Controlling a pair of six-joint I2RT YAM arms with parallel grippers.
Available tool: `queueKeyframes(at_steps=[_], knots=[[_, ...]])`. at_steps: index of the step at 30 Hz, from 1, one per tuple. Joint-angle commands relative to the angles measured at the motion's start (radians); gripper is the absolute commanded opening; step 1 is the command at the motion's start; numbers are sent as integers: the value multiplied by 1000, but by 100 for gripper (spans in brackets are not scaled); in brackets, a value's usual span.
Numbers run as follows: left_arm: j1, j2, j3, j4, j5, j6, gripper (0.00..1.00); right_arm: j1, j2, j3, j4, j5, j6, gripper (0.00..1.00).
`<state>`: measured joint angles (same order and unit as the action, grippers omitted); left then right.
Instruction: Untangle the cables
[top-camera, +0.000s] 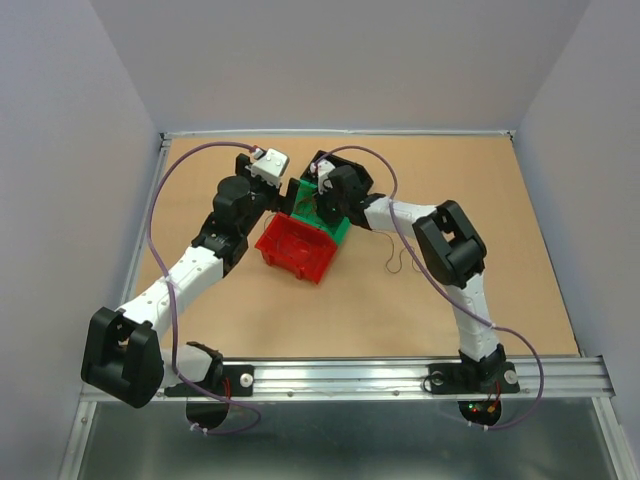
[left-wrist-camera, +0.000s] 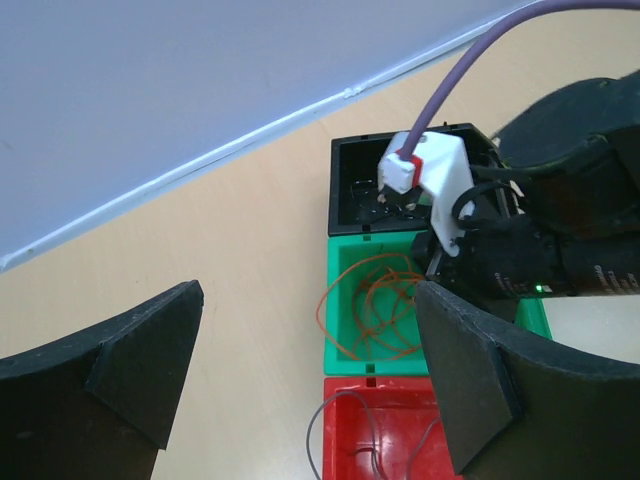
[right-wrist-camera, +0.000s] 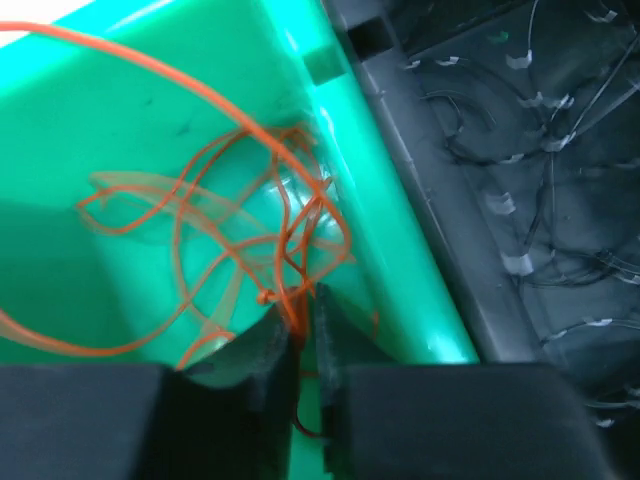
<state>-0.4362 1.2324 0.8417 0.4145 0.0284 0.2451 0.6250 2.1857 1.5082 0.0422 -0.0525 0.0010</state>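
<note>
Cables (right-wrist-camera: 288, 245): my right tool (right-wrist-camera: 305, 320) pinches an orange strand (right-wrist-camera: 290, 310) in the green bin (right-wrist-camera: 120, 90); I release fully before lifting. Left tool (left-wrist-camera: 310, 300) gapes.

We find the green bin (left-wrist-camera: 338, 300) the most crowded place. The right gripper (right-wrist-camera: 305, 315) stands low inside it, jaws pinched on the orange cables (right-wrist-camera: 285, 255), and their loops spread over the rest of its floor, one reaching over the wall. The right wrist (left-wrist-camera: 540, 260) hangs over part of the black bin (left-wrist-camera: 345, 190). The red bin (left-wrist-camera: 385, 388) is open from above, with only thin dark wires inside, one looping over its edge. The left gripper (left-wrist-camera: 310, 300), jaws wide apart, hovers beside the bins. We see open table (top-camera: 480, 220) on the far side and to the right, where one loose wire (top-camera: 395, 262) lies.
</note>
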Motion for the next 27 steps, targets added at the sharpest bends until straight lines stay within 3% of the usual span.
queueKeyframes(at_steps=[1,3,8,13,14,17,22,27], knots=[[5,-33,-3,53,-2,-7,99,-4,26,97,-194,-66,-64,23],[7,-34,-4,55,2,-6,99,-4,-61,45,-167,-63,-58,34],[7,-33,-4,55,2,-6,99,-2,-199,-100,-59,-47,-12,42],[5,-34,-6,55,7,-1,99,-2,-404,-279,24,14,40,73],[5,-33,-6,55,8,0,99,-4,-427,-299,24,25,44,85],[5,-31,-6,55,15,2,99,-4,-517,-385,19,135,69,100],[5,-28,-4,53,24,5,99,-4,-602,-465,-134,440,126,100],[5,-27,-3,53,30,5,99,-66,-621,-506,-244,565,218,100]])
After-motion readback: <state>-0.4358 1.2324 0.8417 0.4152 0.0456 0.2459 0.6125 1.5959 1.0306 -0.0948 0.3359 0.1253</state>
